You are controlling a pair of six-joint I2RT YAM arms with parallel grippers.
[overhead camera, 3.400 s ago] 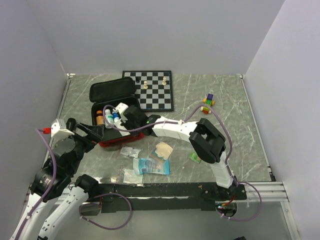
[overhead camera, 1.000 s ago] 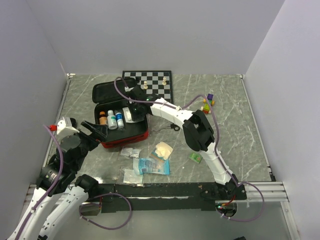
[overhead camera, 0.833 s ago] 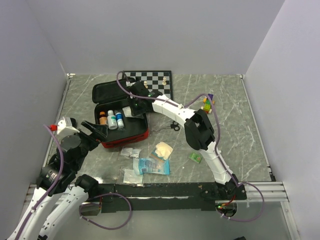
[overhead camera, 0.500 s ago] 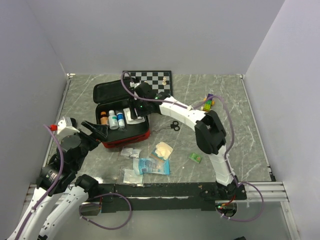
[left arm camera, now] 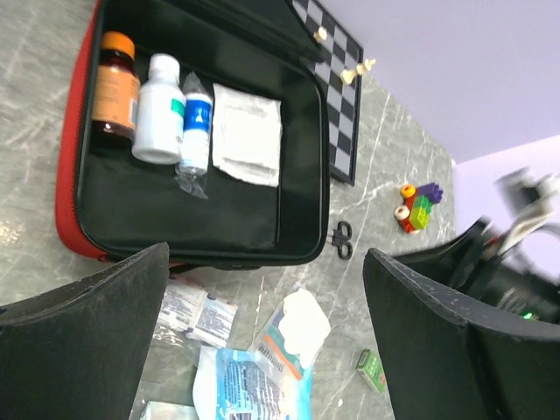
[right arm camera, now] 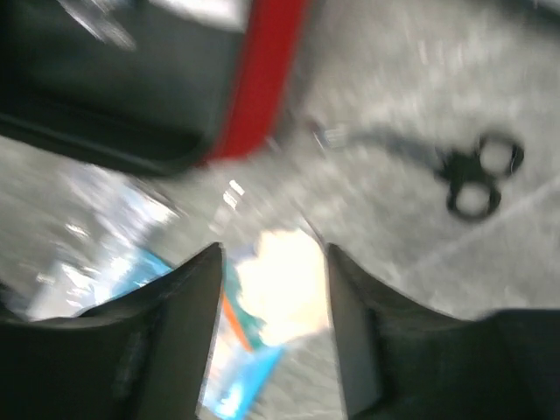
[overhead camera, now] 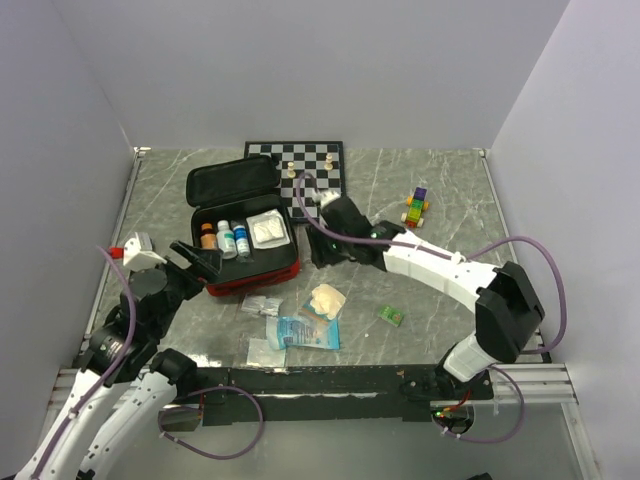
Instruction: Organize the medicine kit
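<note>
The medicine kit (overhead camera: 250, 281) lies open, red outside with black lining, left of centre. Inside stand an amber bottle (overhead camera: 206, 236), a white bottle (overhead camera: 224, 238) and a small blue bottle (overhead camera: 240, 241), beside a white gauze pad (overhead camera: 269, 229). My right gripper (overhead camera: 319, 250) hovers just right of the kit, open and empty. Its wrist view is blurred, with the fingers (right arm camera: 188, 332) over a white packet (right arm camera: 280, 276) and the kit's red edge (right arm camera: 262, 79) above. My left gripper (overhead camera: 196, 262) is wide open at the kit's near left corner, looking down into the kit (left arm camera: 79, 201).
Loose on the table in front of the kit are small sachets (overhead camera: 262, 303), a beige packet (overhead camera: 328, 299), a blue packet (overhead camera: 305, 332) and a green box (overhead camera: 390, 316). Black scissors (left arm camera: 340, 238) lie right of the kit. A chessboard (overhead camera: 312, 185) and coloured blocks (overhead camera: 416, 207) sit behind.
My right arm has drawn back out of the kit toward the near right, leaving the gauze pad inside. The left arm has barely moved.
</note>
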